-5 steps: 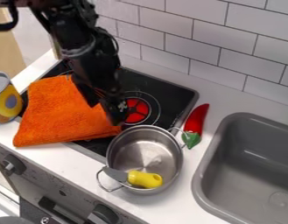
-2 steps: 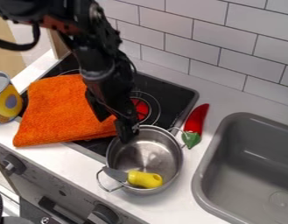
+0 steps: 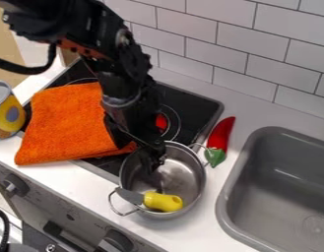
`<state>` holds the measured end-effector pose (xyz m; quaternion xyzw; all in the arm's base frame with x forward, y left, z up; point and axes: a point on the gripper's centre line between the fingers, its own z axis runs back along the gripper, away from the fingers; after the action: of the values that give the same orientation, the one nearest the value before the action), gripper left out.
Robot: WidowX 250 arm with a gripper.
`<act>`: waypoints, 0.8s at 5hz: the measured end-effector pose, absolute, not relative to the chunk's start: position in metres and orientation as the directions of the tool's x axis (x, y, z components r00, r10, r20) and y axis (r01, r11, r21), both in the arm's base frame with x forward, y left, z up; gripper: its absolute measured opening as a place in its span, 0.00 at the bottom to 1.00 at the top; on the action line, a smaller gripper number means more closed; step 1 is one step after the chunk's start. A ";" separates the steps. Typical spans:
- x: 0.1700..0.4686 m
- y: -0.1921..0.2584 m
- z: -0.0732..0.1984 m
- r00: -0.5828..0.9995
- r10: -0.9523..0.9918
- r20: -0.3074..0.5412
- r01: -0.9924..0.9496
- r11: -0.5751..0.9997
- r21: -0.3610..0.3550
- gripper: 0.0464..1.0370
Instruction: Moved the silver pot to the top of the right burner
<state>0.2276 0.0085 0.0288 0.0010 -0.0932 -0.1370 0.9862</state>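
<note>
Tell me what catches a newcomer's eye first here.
The bright orange cloth draped over the black stovetop likely grabs attention first. Next comes the shiny silver metal pot between cloth and gray sink, a yellow-handled utensil inside. A red pepper with green end lies beside the sink.

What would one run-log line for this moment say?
claw over silver pot | pot not yet on red burner | yellow-handled knife in pot | orange cloth partly over stove | red pepper beside pot
</note>
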 end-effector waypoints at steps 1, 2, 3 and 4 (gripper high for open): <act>0.226 0.003 0.021 0.953 -0.241 0.184 0.238 0.971 0.038 0.95; 0.226 -0.001 0.013 0.958 -0.227 0.173 0.222 0.974 0.052 0.91; 0.226 -0.002 0.011 0.962 -0.206 0.180 0.202 0.978 0.044 0.86; 0.222 -0.003 0.010 0.966 -0.207 0.156 0.206 0.978 0.021 0.60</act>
<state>0.2221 -0.0028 0.0105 0.0022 -0.0791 -0.1042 0.9914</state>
